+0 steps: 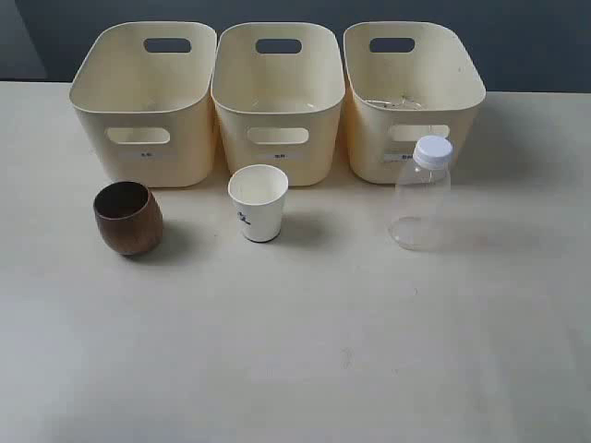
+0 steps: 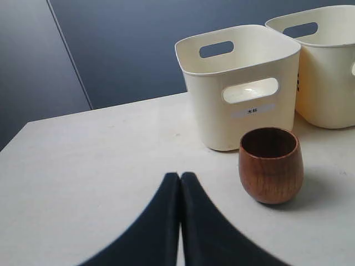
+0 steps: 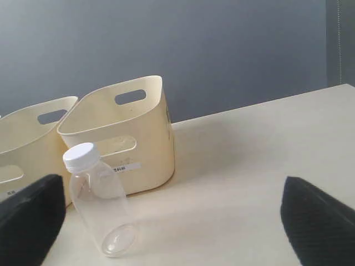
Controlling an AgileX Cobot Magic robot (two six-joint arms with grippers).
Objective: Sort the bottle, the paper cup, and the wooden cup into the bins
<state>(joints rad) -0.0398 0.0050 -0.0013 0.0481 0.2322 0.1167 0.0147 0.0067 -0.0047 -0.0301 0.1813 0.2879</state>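
- On the table [image 1: 305, 360], in a row in front of the bins: wooden cup [image 1: 127, 218] on the left, paper cup [image 1: 259, 203] in the middle, bottle [image 1: 420, 196] on the right. All three are upright and well apart from each other.
- Wooden cup: mouth up, only its dark inner wall shows. It sits just in front of the left bin [image 1: 143, 115].
- Paper cup: mouth up, white inside, dark blue mark on its side. It sits just in front of the middle bin [image 1: 277, 111].
- Bottle: clear, white cap screwed on. It stands just in front of the right bin [image 1: 411, 115]; can't tell if they touch.
- Bins: side by side along the back edge, nearly touching. Only bare cream walls show inside, plus a faint mark on the right bin's inner wall that I can't identify.
- Count: three bins, each with a small front label [image 1: 145, 154]; one bottle, one paper cup, one wooden cup.
- Left gripper [image 2: 180, 185]: fingers pressed together, nothing between them, back from the wooden cup.
- Right gripper [image 3: 172, 191]: fingers spread wide, nothing held, bottle off to one side.
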